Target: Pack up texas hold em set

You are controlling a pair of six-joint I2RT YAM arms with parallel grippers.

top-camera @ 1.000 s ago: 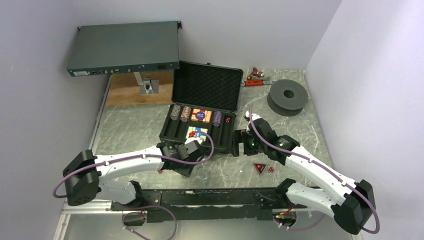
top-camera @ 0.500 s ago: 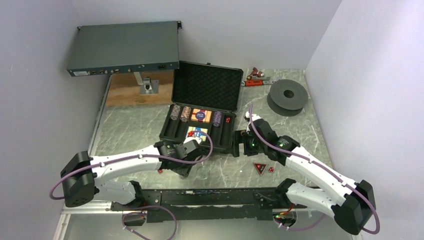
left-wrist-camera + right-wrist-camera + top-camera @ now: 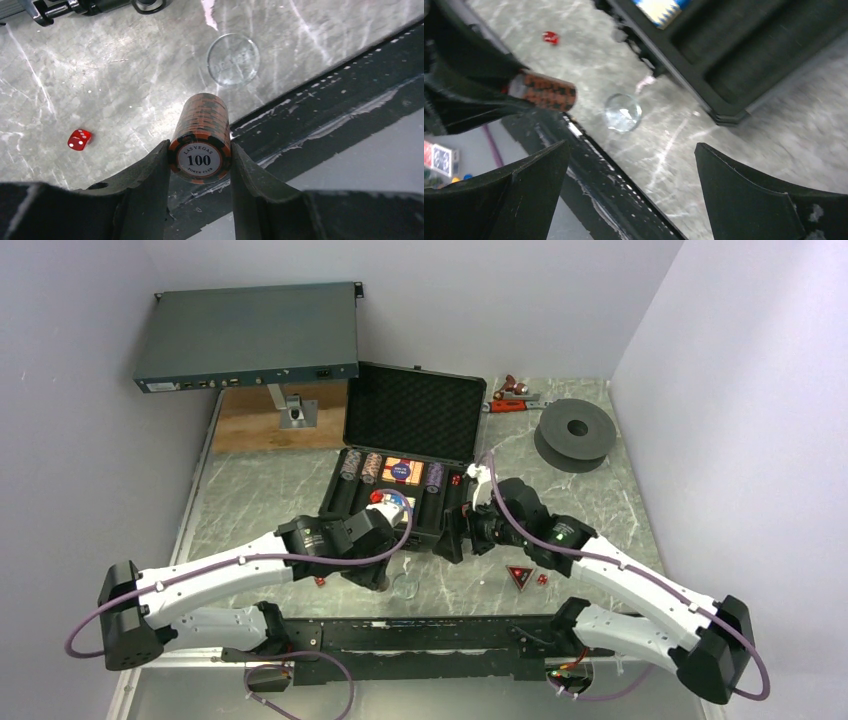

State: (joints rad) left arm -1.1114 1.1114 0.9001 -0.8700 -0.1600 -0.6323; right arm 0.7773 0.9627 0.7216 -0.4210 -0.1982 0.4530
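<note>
The black case (image 3: pixel 392 502) lies open, with its foam lid (image 3: pixel 415 415) standing up behind. It holds chip stacks (image 3: pixel 348 470), a card deck (image 3: pixel 403 470) and red dice (image 3: pixel 455 480). My left gripper (image 3: pixel 200 150) is shut on a stack of orange-black chips (image 3: pixel 202 132), held above the table near the front edge; the stack also shows in the right wrist view (image 3: pixel 544 91). My right gripper (image 3: pixel 450 540) is open and empty at the case's front right corner. The triangular marker (image 3: pixel 519 576) lies on the table with a small die (image 3: pixel 541 581) beside it. A loose red die (image 3: pixel 79 139) lies on the table.
A clear round disc (image 3: pixel 233 60) lies on the table in front of the case. A grey-blue rack unit (image 3: pixel 245 335) and a wooden board (image 3: pixel 265 420) are at the back left. A black spool (image 3: pixel 572 433) and a red tool (image 3: pixel 515 400) are at the back right. A black rail (image 3: pixel 420 635) runs along the near edge.
My right gripper has swung left along the case's front toward the left gripper. My left arm has risen, still holding the chip stack.
</note>
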